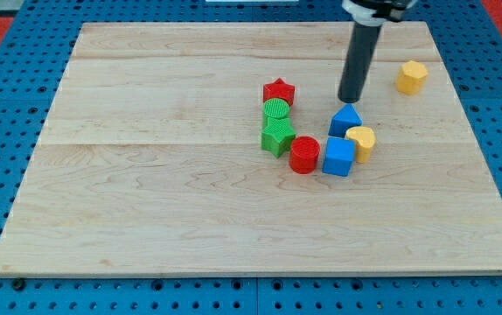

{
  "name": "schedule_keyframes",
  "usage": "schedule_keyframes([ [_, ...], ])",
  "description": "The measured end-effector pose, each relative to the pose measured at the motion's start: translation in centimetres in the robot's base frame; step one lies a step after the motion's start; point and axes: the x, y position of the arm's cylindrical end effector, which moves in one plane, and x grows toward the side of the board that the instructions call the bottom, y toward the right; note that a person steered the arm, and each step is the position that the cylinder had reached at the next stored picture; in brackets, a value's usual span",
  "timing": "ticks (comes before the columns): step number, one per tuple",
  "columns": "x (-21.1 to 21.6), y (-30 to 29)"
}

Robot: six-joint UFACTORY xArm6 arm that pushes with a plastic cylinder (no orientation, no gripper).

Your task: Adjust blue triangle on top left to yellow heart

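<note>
Right of centre on the tabletop (146,201), the blue cube (338,157) touches the yellow heart (362,141); the blue triangle (345,120) already sits at the heart's upper left, touching it. Little seems left. Just above, my tip (351,100) holds nothing; no gripper exists

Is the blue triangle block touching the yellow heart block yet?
Apparently touching: blue triangle block sits against yellow heart block's upper-left edge; my tip just above it.
</note>
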Motion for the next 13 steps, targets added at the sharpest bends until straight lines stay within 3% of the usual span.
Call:
schedule_keyframes([
  [4,2.1,-1.1],
  [6,2.1,-4.6],
  [13,5.3,-5.8],
])
